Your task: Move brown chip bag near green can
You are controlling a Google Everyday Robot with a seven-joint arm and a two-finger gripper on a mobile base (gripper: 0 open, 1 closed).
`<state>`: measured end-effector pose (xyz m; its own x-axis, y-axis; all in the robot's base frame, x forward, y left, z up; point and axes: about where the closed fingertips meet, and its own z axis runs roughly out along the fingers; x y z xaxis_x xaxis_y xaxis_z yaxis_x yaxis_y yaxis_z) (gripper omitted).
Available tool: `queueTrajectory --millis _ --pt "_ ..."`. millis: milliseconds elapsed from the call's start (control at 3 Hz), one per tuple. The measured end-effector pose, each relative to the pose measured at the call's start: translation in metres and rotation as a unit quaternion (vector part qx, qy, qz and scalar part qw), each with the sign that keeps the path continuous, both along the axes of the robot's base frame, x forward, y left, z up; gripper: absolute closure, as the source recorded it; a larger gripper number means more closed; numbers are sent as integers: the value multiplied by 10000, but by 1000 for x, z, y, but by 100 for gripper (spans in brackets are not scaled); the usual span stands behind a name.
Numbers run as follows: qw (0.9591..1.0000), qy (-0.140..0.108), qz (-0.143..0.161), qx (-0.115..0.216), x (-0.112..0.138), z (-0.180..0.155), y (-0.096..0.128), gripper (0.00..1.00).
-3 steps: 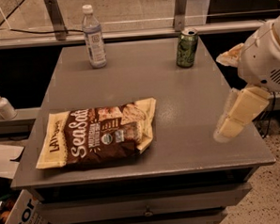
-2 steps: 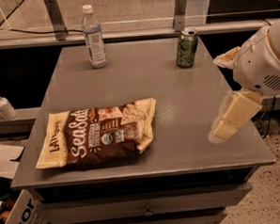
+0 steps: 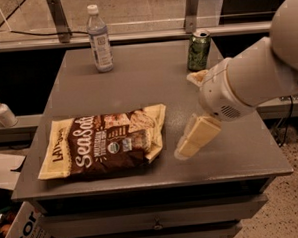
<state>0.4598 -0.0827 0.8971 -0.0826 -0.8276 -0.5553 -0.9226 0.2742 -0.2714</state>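
The brown chip bag (image 3: 105, 143) lies flat on the front left of the grey table (image 3: 147, 81), its "Sea Salt" lettering facing up. The green can (image 3: 199, 51) stands upright at the back right of the table. My gripper (image 3: 188, 115) hangs low over the table just right of the bag, between bag and can. Its cream fingers (image 3: 196, 136) are spread apart and hold nothing. It does not touch the bag.
A clear plastic bottle (image 3: 100, 39) with a white cap stands at the back left of the table. A soap dispenser (image 3: 2, 111) sits on a ledge to the left. A cardboard box (image 3: 20, 233) is on the floor at the lower left. My arm covers the table's right side.
My gripper has moved left across the table, from near the right edge to just beside the bag. The bag, can and bottle have not moved.
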Motion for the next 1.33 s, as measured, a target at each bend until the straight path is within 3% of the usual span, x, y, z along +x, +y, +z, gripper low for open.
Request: queueTrajectory --millis 333,1000,1333 --pt "9993 31 146 329 5 -22 40 0" --pt "9943 524 449 810 -7 -52 105 0" --pt "9918 705 527 927 -15 -62 123 17"
